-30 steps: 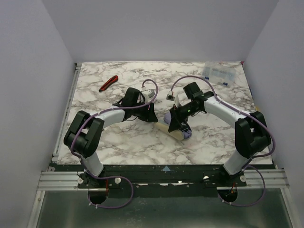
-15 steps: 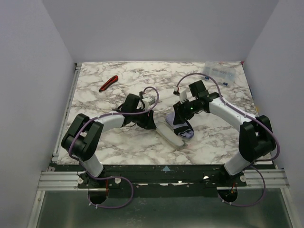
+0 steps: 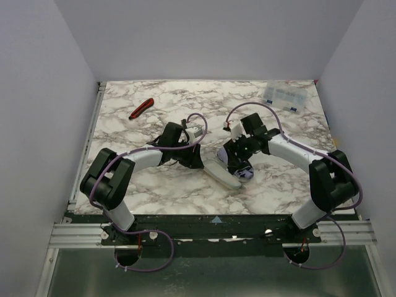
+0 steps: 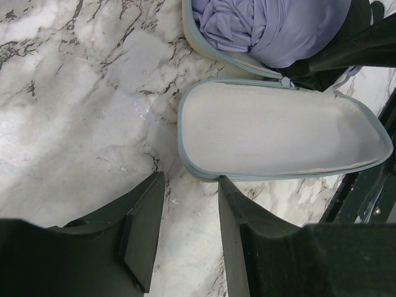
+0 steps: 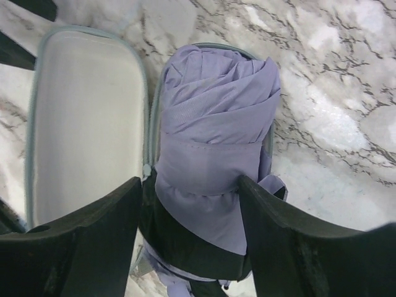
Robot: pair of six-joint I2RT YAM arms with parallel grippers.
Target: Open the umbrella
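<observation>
The umbrella [image 3: 242, 170] is lying collapsed, as a short lavender roll, in one half of an opened zip case [image 3: 224, 176]; the case is resting near the middle of the table [image 3: 185, 93], a little toward the near edge, between the two arms. The other half of the case is lying flat just beside it, on the left arm's side, showing its bare cream inside; the two halves are touching along the zip.

In the right wrist view the umbrella [image 5: 213, 117] is filling its half of the case [image 5: 86, 117], and a band of the same cloth [image 5: 198, 164] is running around the roll. The right gripper [image 5: 189, 185] is reaching down over the roll with its fingers apart, one on each side; the cloth is lying close against both fingers, but I cannot tell if they are squeezing it.

The left gripper [image 4: 189, 198] is hanging low over the marble with its fingers apart and nothing between them; the rounded end of the empty half of the case [image 4: 278, 130] is lying just in front of the fingertips, and part of the umbrella [image 4: 266, 28] is showing behind it. From above, the left gripper [image 3: 195, 159] and the right gripper [image 3: 238, 158] are standing near each other, on either side of the case.

A red-handled cutter [image 3: 141, 109] is lying toward the far left corner, well apart from the case; a clear plastic box [image 3: 281, 94] is sitting at the far right corner.
</observation>
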